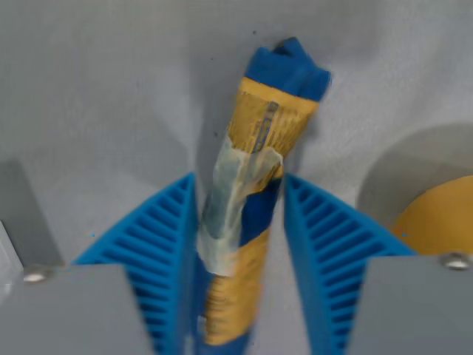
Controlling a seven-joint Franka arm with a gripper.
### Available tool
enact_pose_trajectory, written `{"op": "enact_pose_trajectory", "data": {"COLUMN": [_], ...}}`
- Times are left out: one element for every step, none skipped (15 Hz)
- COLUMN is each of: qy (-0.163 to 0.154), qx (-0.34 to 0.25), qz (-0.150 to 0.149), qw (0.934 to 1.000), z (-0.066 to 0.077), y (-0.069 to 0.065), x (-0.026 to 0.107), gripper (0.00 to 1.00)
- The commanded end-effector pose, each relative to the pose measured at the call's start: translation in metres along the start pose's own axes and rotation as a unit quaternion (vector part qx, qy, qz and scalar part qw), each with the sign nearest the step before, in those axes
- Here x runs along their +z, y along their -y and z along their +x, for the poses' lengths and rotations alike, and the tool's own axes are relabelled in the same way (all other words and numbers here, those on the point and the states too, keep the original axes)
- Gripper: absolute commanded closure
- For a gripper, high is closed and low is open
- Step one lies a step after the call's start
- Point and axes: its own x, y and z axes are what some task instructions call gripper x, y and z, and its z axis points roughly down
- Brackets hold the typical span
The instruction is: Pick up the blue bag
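In the wrist view, the blue bag, a rolled blue and yellow packet with a clear patch in its middle, runs lengthwise from the bottom centre up toward the top. My gripper is open around it. The blue ribbed fingers stand at its two sides, about halfway along its length. The bag's blue end sticks out past the fingertips at the top. Its lower end is hidden between the finger bases.
A grey surface lies beneath everything. A round yellow object shows at the wrist view's right edge, partly behind the right finger, with a dark shadow around it.
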Motion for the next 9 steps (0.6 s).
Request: {"op": "enact_pose_trajectory", "data": {"qy": [-0.032, -0.032, -0.032, -0.032, -0.032, -0.032, -0.032, -0.03, -0.027], "qx": [0.009, 0.009, 0.009, 0.009, 0.009, 0.009, 0.009, 0.008, 0.008], "qz": [0.032, 0.032, 0.032, 0.032, 0.032, 0.032, 0.032, 0.031, 0.031], "qw": [0.9989, 0.9989, 0.9989, 0.9989, 0.9989, 0.9989, 0.999, 0.999, 0.9991], "z": [-0.002, -0.002, -0.002, -0.002, -0.002, -0.002, 0.0, 0.0, -0.001], "y": [0.002, 0.002, 0.002, 0.002, 0.002, 0.002, 0.002, 0.002, 0.002], "x": [-0.002, -0.002, -0.002, -0.002, -0.002, -0.002, -0.008, -0.013, -0.018], "gripper": [1.0, 1.0, 1.0, 1.0, 1.0, 1.0, 1.0, 1.0, 1.0]}}
